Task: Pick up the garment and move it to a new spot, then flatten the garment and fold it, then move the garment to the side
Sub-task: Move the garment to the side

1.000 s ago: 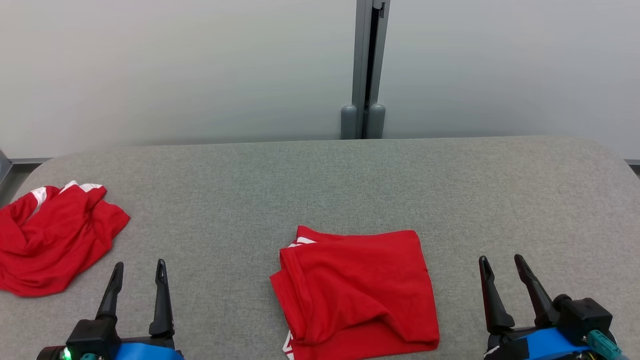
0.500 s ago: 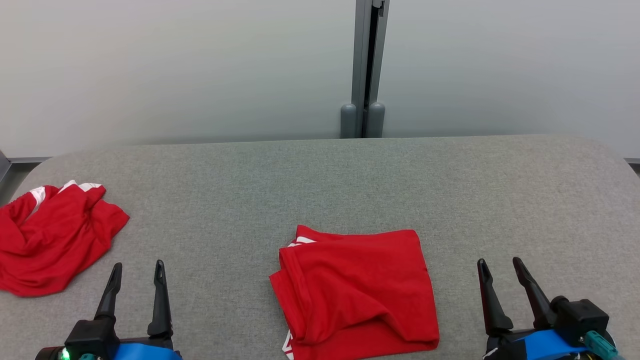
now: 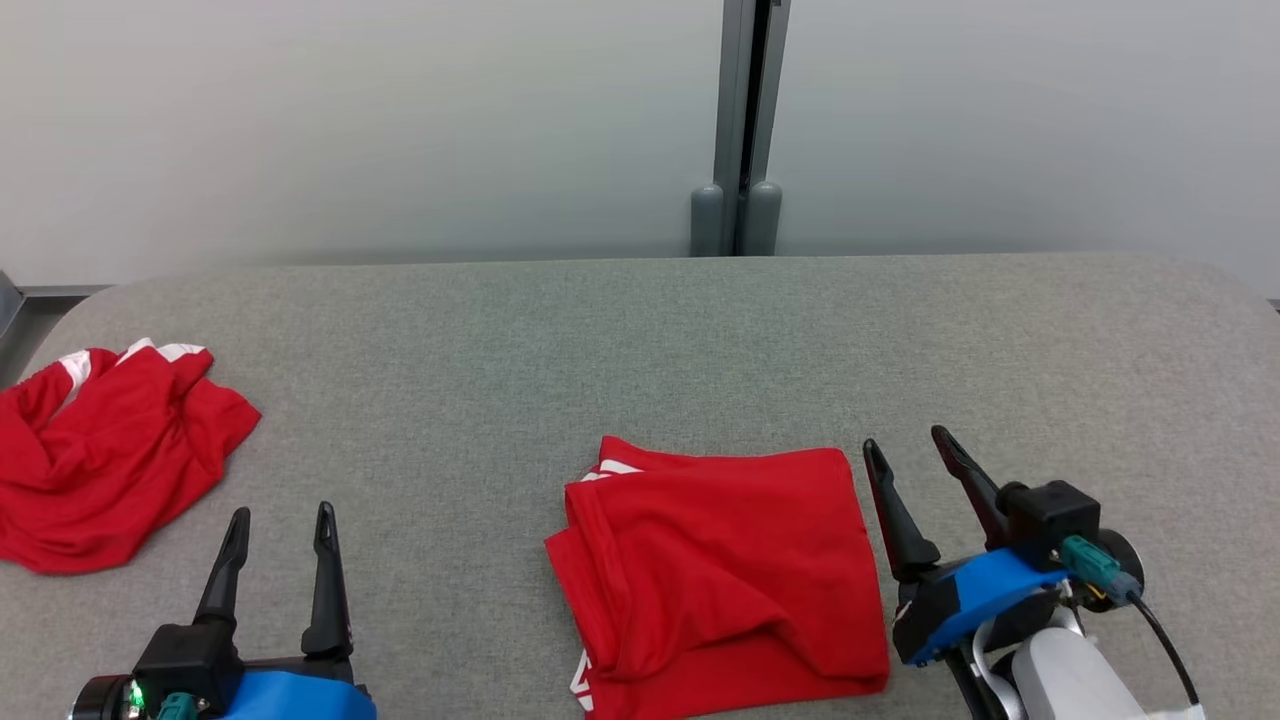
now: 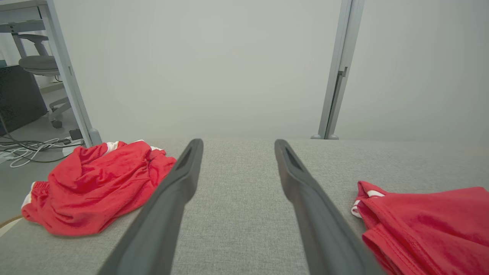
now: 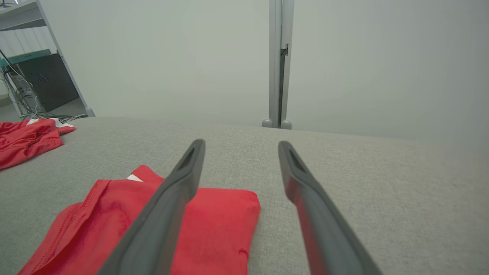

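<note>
A: What has moved since the earlier picture?

B: The right gripper point(image 3: 905, 440) has come in toward the folded garment point(image 3: 715, 570). Before, it was well apart from the garment's right edge; now its fingers stand just beside that edge. The head camera has also shifted a little. The garment itself has not moved.

A: And from the biggest thing down?

B: The grey padded table point(image 3: 640, 330) carries everything. The folded garment is red, with some white trim at its left edge, and it lies flat on the near middle of the table. A crumpled garment point(image 3: 110, 460), also red, lies well to the left of the folded one. The left gripper point(image 3: 281, 512) rests between the two, nearer to the crumpled one and touching neither. Both grippers have their fingers spread wide and hold nothing.

A: How will the folded garment handle?

B: I judge it light, thin and very soft, with no stiffness. The layers can slide on each other, so the fold may open if it is lifted by one corner. I would pinch all layers together at the right edge, which looks like a closed fold. It is better to take the left edge too and keep the garment low while moving it aside.
</note>
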Available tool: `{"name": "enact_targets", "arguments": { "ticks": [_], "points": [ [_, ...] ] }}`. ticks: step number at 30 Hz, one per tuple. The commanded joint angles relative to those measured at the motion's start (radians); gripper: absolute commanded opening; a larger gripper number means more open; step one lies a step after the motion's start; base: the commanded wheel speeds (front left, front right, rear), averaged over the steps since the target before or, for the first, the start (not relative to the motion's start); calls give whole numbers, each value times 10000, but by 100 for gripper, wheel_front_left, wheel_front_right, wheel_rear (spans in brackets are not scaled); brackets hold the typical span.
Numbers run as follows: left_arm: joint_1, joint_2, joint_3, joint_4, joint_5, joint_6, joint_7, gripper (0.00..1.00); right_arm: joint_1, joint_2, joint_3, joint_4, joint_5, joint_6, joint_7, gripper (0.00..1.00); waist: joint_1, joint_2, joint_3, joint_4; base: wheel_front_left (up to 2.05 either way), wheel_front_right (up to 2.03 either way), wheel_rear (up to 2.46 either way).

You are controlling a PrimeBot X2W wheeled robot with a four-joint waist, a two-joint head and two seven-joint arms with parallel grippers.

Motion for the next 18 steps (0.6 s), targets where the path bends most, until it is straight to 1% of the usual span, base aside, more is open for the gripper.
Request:
{"name": "enact_targets", "arguments": {
  "ticks": [1, 5, 6, 7, 9, 18],
  "points": [
    [-185, -5, -23, -39, -18, 34, -45, 100, -298, -30, 57, 305, -79, 1, 94, 100, 0, -1, 111, 95, 0, 0, 0],
    [-332, -18, -87, -79, -37, 31, -45, 100, -831, -22, 178, 1302, -114, 1, 196, 100, 0, -1, 352, 256, 0, 0, 0],
    [-340, -15, -80, -81, -36, 30, -45, 100, -913, -21, 196, 1569, -110, 1, 191, 100, 0, -1, 400, 287, 0, 0, 0],
    [-340, -15, -80, -81, -36, 30, -45, 100, -913, -21, 196, 1569, -110, 1, 191, 100, 0, -1, 400, 287, 0, 0, 0],
    [-383, -17, -77, -79, -45, 28, -45, 100, -1040, -15, 210, 2144, -141, 1, 174, 100, 0, -1, 526, 367, 0, 0, 0],
    [-726, 41, -108, -5, -98, 13, -45, 100, -1508, -3, 325, 4246, 6, 1, -153, 100, 0, -1, 990, 588, 0, 0, 0]
  ]
}}
